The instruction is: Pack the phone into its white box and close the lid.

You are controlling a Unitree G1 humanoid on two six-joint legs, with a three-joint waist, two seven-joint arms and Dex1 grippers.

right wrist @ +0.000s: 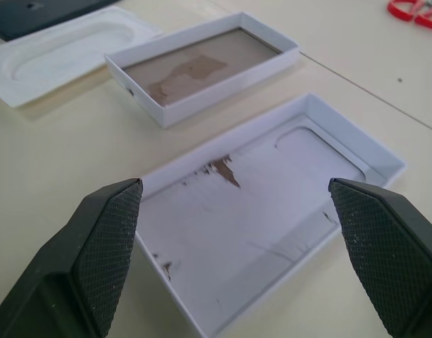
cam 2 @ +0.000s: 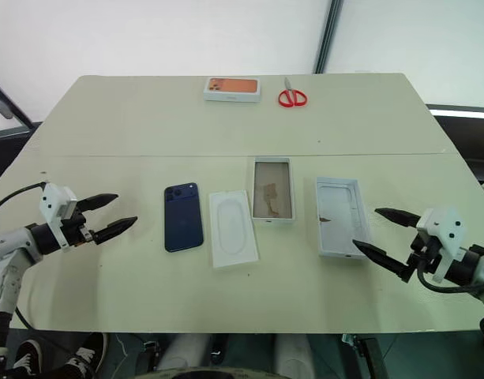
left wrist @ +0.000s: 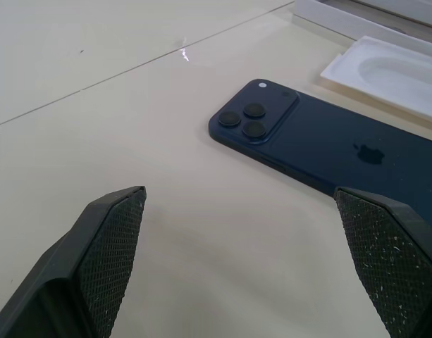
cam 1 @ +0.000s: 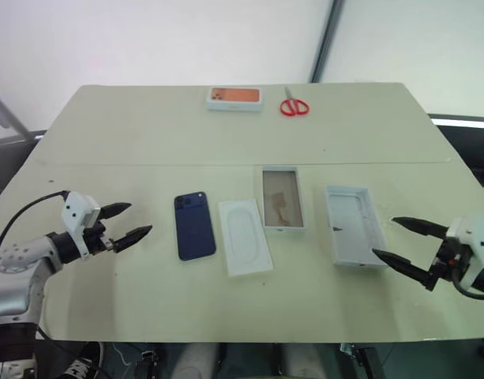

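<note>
Both end effectors, left and right, hover spread and empty; the phone, insert, white box and lid lie separate on the table: nothing packed yet.

Bare table is seen left of the phone and along the near edge. Closely spaced across mid-table are the phone, insert tray, white box and lid.

From my feed I see a pale cream surface with cut-off far corners and a thin seam running across it from side to side. Behind it stands a plain white wall, evenly lit, split by a dark upright strip. Dark floor shows past both far corners.
</note>
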